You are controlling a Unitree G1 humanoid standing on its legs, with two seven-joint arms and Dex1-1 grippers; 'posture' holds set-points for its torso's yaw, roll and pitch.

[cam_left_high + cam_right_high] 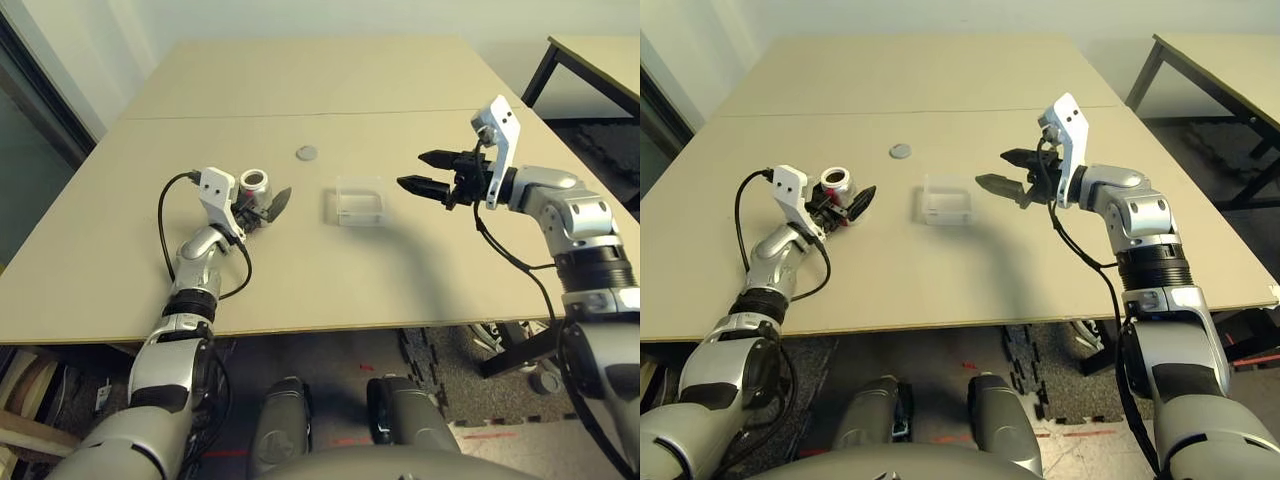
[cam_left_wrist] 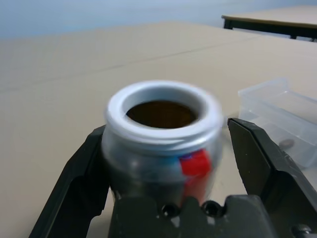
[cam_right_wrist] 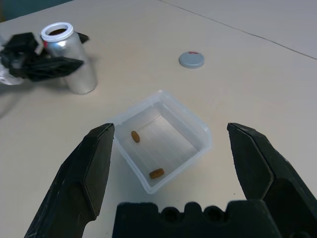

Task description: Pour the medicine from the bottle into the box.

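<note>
The bottle (image 1: 254, 183) stands upright on the table with its cap off and its white mouth open. My left gripper (image 1: 262, 200) is open, and the bottle (image 2: 163, 114) stands between its spread fingers, with a gap showing on one side. The clear box (image 1: 359, 184) sits at the table's middle, to the right of the bottle. Two brown pills (image 3: 135, 136) lie inside the box (image 3: 199, 130). My right gripper (image 1: 425, 172) hovers open just right of the box, fingers pointing at it and nothing between them.
The round grey cap (image 1: 306, 153) lies flat on the table beyond the bottle and the box. A seam (image 1: 400, 112) crosses the table further back. A second table (image 1: 600, 60) with black legs stands at the far right.
</note>
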